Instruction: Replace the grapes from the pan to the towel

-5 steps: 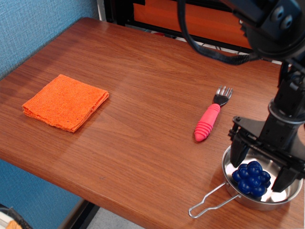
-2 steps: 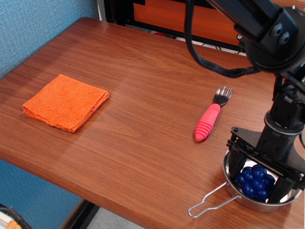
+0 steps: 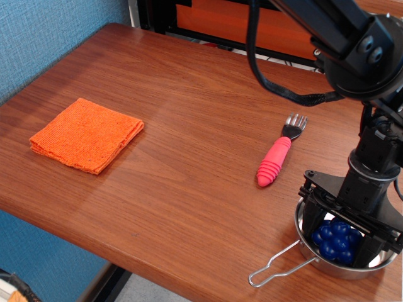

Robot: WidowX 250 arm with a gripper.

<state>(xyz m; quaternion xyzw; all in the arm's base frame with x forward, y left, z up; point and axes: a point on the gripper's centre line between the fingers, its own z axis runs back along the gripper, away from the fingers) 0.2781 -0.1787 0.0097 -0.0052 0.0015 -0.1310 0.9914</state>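
Both claw [image 3: 340, 240] fingers flank the grapes [image 3: 337, 241] inside the pan [image 3: 378, 267].

Worktop [image 3: 189, 157]: brown wood, with a blue wall on the left.
Towel [image 3: 87, 134]: orange, folded flat, far on the left side, well apart from the pan.
Pan [image 3: 327, 261]: shiny metal, at the front right corner, its wire handle pointing to the front left.
Grapes [image 3: 335, 239]: dark blue balls, sitting inside the pan.
Claw [image 3: 340, 238]: black, reaching down into the pan, one finger on each side of the grapes.
Fork [image 3: 279, 151]: pink handle, lying just behind the pan.
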